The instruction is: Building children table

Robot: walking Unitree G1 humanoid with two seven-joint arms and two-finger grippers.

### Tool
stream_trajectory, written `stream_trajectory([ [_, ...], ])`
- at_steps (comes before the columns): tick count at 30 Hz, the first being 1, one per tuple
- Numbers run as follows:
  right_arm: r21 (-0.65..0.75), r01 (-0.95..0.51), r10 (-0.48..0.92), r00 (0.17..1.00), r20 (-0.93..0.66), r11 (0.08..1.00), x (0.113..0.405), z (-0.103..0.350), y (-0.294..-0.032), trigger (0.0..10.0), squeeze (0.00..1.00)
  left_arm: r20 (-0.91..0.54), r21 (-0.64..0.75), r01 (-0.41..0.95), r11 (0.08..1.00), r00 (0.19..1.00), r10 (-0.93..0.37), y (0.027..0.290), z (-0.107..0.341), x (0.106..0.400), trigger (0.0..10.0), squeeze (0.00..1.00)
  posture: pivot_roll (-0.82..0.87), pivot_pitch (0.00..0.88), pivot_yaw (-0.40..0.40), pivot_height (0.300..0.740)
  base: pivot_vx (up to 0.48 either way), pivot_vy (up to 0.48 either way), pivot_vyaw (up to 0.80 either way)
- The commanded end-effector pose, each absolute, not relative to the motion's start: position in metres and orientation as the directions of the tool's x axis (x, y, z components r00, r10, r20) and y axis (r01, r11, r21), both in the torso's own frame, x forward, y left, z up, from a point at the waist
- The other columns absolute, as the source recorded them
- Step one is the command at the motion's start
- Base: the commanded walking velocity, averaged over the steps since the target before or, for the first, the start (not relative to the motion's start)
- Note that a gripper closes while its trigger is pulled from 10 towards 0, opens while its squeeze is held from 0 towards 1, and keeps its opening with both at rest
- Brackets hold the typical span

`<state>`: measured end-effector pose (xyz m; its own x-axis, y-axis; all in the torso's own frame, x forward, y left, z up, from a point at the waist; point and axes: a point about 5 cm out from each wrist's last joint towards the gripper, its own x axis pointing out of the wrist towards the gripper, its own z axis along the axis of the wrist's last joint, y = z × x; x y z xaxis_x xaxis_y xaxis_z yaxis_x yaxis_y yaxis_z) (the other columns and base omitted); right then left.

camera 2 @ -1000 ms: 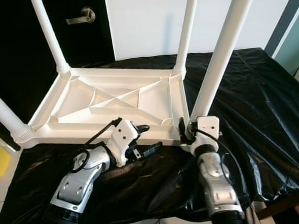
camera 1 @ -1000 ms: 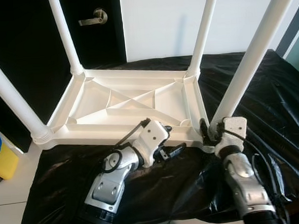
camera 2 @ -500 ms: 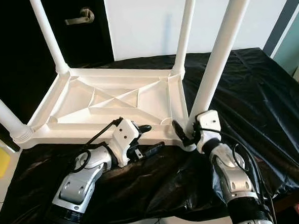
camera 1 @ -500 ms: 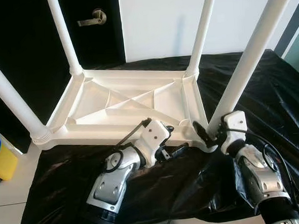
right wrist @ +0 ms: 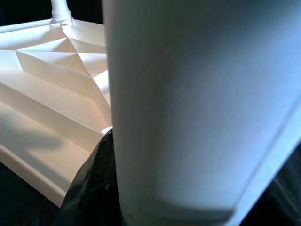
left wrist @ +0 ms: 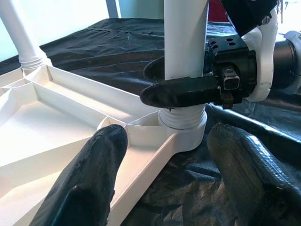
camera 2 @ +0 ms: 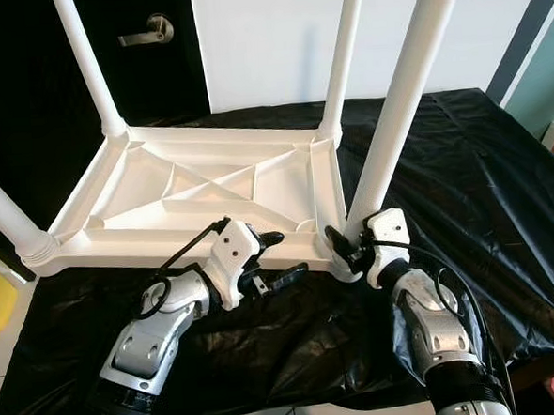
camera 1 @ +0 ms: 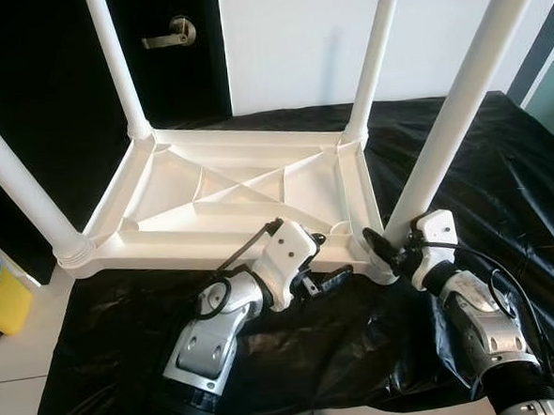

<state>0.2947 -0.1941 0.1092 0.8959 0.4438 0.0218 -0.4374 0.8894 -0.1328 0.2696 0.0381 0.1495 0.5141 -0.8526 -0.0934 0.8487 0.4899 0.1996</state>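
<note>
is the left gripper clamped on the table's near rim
No, the left gripper is open, its fingers straddling the upturned table's rim without pinching it.

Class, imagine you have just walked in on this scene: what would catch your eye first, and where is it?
A white table lies upside down on a black sheet, its four legs pointing up. At the near right corner, the right end effector grips the base of one leg. The left end effector hovers open by the table's near edge.

An upturned white children table [camera 1: 239, 196] rests on the black-sheeted surface [camera 1: 501, 175].
</note>
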Motion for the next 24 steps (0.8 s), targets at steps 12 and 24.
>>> stream_trajectory([
  [12,-0.045,-0.133,0.132,0.991,-0.008,0.99,0.29,0.097,-0.192,10.0,0.0,-0.114,0.205,0.821,0.533,0.56,-0.82,0.04,0.144,0.27,10.0,0.0,-0.01,0.0,-0.044,0.74,0.0,0.0,0.0],
  [24,0.002,0.153,-0.153,0.988,-0.029,0.988,0.29,0.096,-0.179,10.0,0.0,-0.119,0.208,0.821,0.532,0.561,-0.819,0.04,0.143,0.27,10.0,0.0,-0.01,0.0,-0.048,0.74,0.0,0.0,0.0],
])
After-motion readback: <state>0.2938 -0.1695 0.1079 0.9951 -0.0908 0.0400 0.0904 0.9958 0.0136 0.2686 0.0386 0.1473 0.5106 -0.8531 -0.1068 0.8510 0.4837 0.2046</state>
